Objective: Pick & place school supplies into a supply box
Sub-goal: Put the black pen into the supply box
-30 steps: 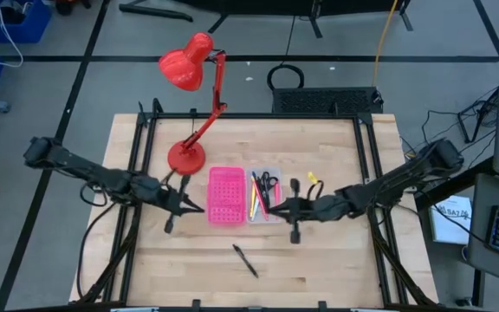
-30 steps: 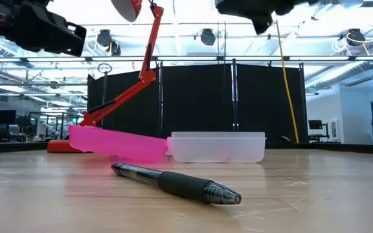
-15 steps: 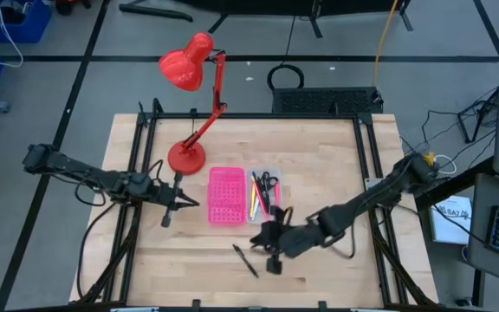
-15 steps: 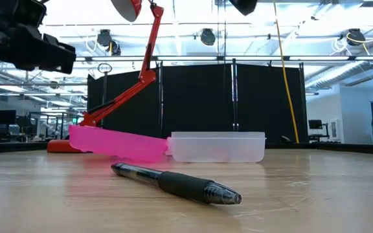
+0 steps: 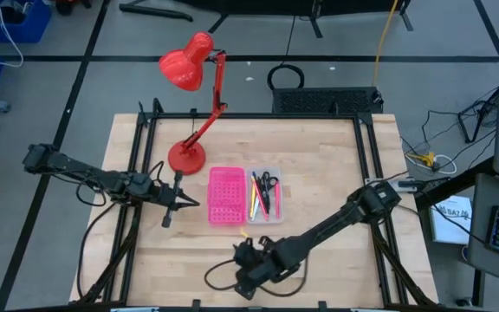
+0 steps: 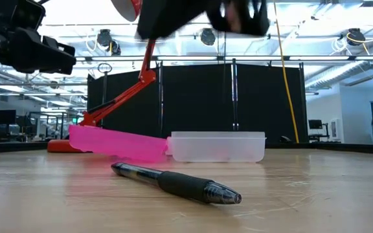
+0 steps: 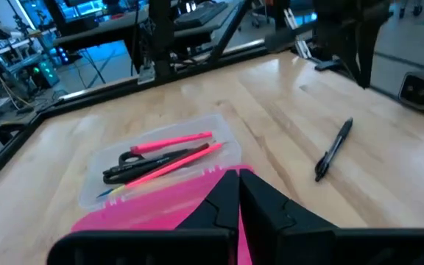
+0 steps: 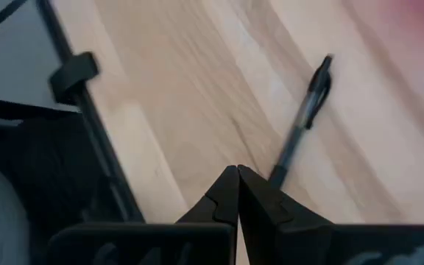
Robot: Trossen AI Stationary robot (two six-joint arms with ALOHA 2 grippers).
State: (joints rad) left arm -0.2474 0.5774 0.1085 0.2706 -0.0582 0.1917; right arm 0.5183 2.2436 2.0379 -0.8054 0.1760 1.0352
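I see the right end effector (image 5: 251, 257) closed and empty above the black pen (image 6: 177, 182) lying on the worktop (image 5: 336, 173). My left end effector (image 5: 183, 204), fingers together, waits beside the pink tray (image 5: 225, 195). The other supplies lie in the clear box (image 5: 265, 194).

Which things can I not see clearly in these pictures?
- Black pen: in the high view, the right arm covers it.
- Right gripper: in the low view, only a blurred dark shape at the top edge.
- Supply box contents: in the low view, hidden by its cloudy wall.
- Yellow and blue supplies: too small in the high view.
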